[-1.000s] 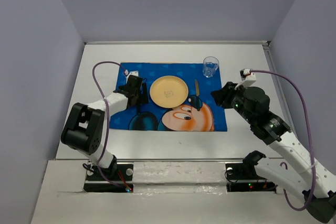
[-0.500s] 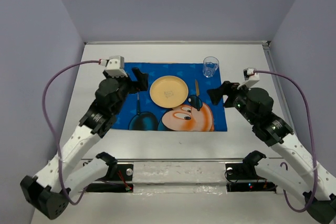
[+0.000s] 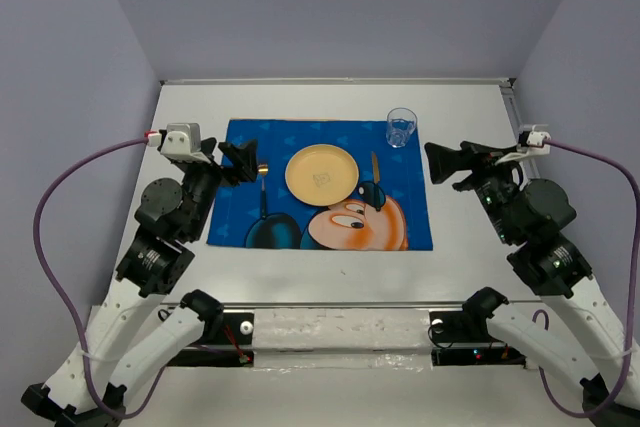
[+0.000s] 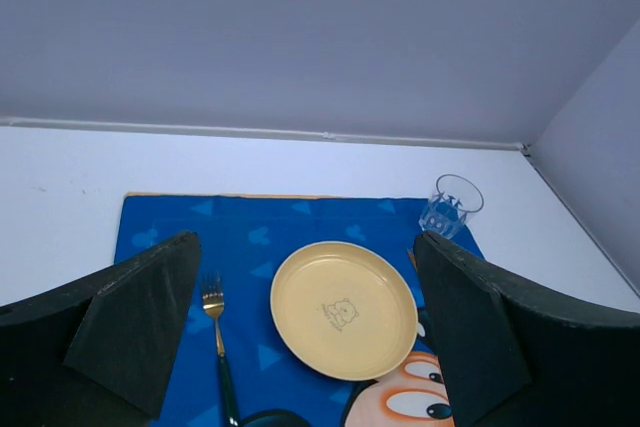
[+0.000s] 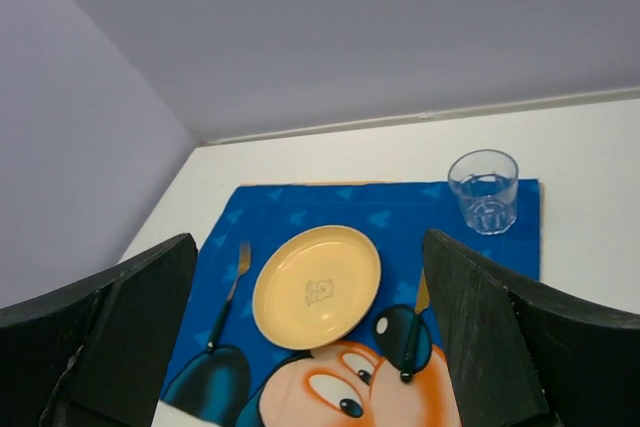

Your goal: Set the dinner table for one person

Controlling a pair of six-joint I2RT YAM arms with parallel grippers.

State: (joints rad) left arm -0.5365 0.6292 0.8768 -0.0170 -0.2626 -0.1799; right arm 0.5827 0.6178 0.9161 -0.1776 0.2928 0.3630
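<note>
The white dinner table (image 3: 330, 102) carries a blue Mickey Mouse placemat (image 3: 300, 147). On the mat lies a yellow plate (image 3: 321, 173), with a dark-handled fork (image 3: 264, 197) to its left and a knife (image 3: 376, 172) to its right. A clear glass (image 3: 401, 127) stands at the mat's far right corner. My left gripper (image 3: 243, 161) hangs open over the mat's left edge, above the fork's head. Off the mat's right edge, my right gripper (image 3: 440, 164) is open too. Both wrist views look down on the plate (image 4: 345, 309) (image 5: 316, 287) between wide, empty fingers.
Lilac walls close the table in on three sides. The table's far edge (image 4: 200, 130) runs behind the mat. A cable loops out from each wrist, purple on the left (image 3: 60, 197) and on the right (image 3: 620, 172).
Both arms have drawn back and up from the cutlery toward their own sides. The right gripper's jaws have spread wide. The fork and knife lie where they were.
</note>
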